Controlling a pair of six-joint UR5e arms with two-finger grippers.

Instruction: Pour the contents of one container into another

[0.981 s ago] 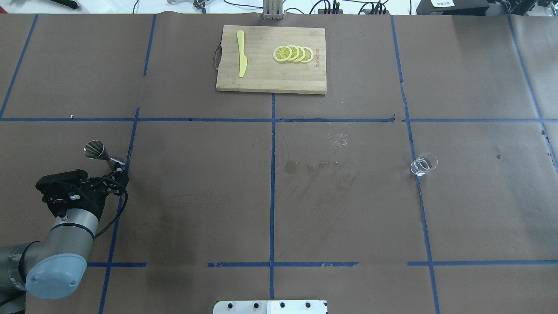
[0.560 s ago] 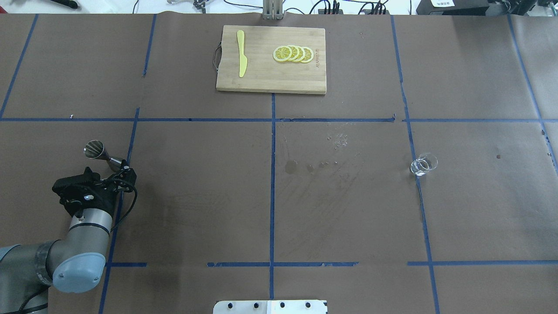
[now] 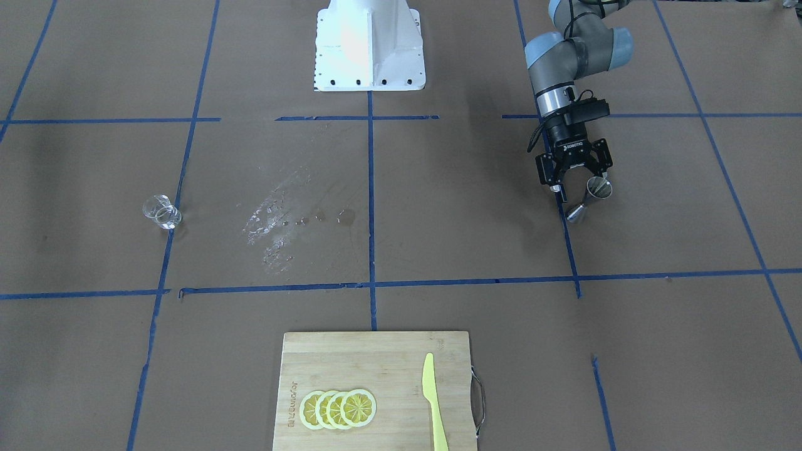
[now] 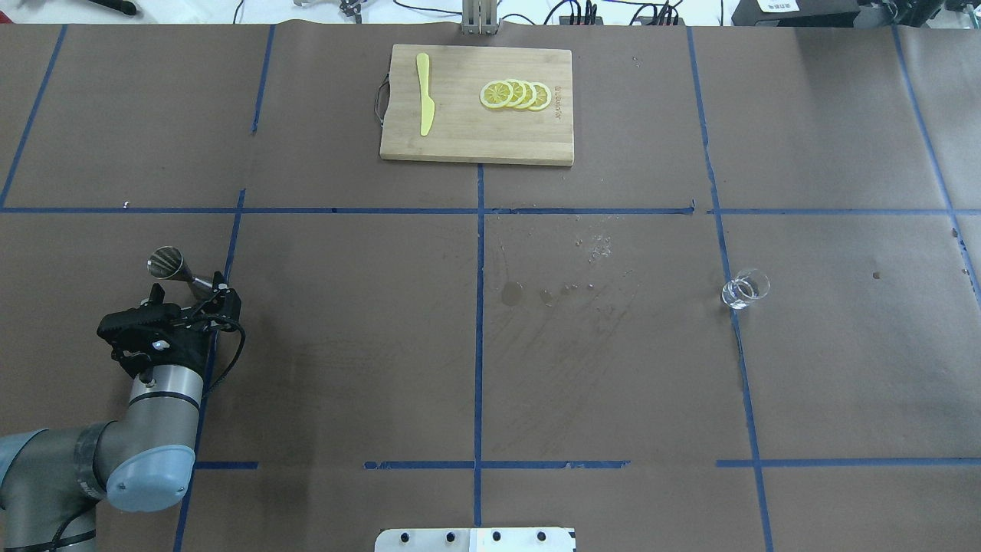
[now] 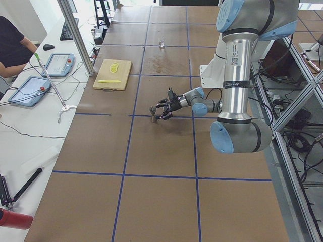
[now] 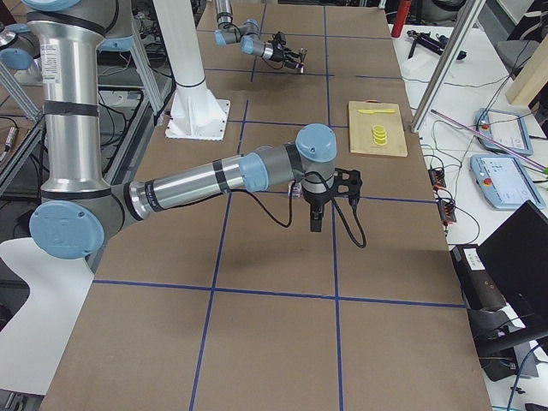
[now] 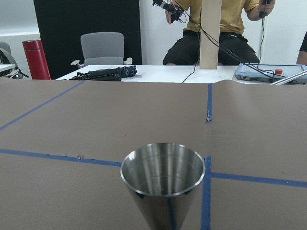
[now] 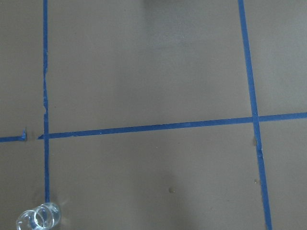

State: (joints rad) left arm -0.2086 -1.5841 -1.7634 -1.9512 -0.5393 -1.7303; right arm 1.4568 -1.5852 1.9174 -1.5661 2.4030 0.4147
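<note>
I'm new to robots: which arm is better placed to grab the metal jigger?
Left. The open left gripper is right at the jigger; the right gripper hangs far off, nearer the glass.

Apparently open tabletop (image 4: 613, 368) between jigger (image 4: 182, 274) and glass (image 4: 744, 290)

— Far edge of the surface (image 4: 345, 368), opposite me?
— Wooden cutting board (image 4: 467, 138), lying flat. Lemon slices (image 4: 515, 95) overlap in a row on it; a yellow knife (image 4: 424, 96) lies apart from them, toward the board's handle end.
— Middle?
— Damp spots (image 4: 512, 292) and smears just beside the central blue tape line (image 4: 479, 360).
— Past the far end?
— Grey chair (image 7: 101, 47), red canister (image 7: 37, 60), folded umbrella (image 7: 105, 73).
</note>
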